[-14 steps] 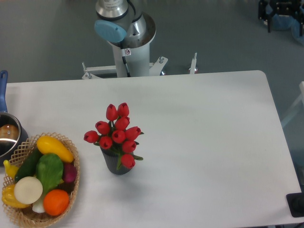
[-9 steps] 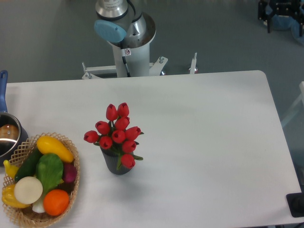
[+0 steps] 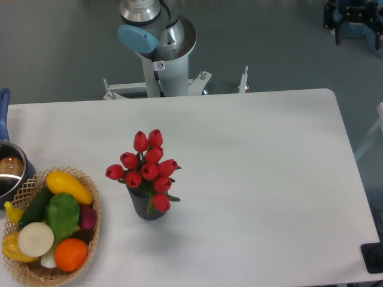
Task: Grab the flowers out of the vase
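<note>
You are looking down on a white rectangular table [image 3: 251, 155] with the bunch of red artificial tulips with green leaves [image 3: 146, 167] standing in the small dark ribbed cylindrical vase [image 3: 145, 206], which is sitting left of the table's middle and toward the near edge. The blooms are leaning up and away from the vase mouth, hiding most of it. Just to the left of the vase, a woven wicker basket [image 3: 90, 185] is resting at the table's corner, holding a yellow squash [image 3: 69, 186], a green leafy vegetable [image 3: 62, 215], a white onion [image 3: 35, 238] and an orange fruit [image 3: 70, 254]. Beyond the basket, farther left of the vase, a metal pot with a blue handle [image 3: 8, 170] is sitting cut off by the frame edge. Well behind the vase, past the far table edge, the grey arm base with its pale blue joint cap [image 3: 157, 42] is rising out of view; the gripper is showing at the top right corner, cut off by the frame edge, and its jaws are standing open
</note>
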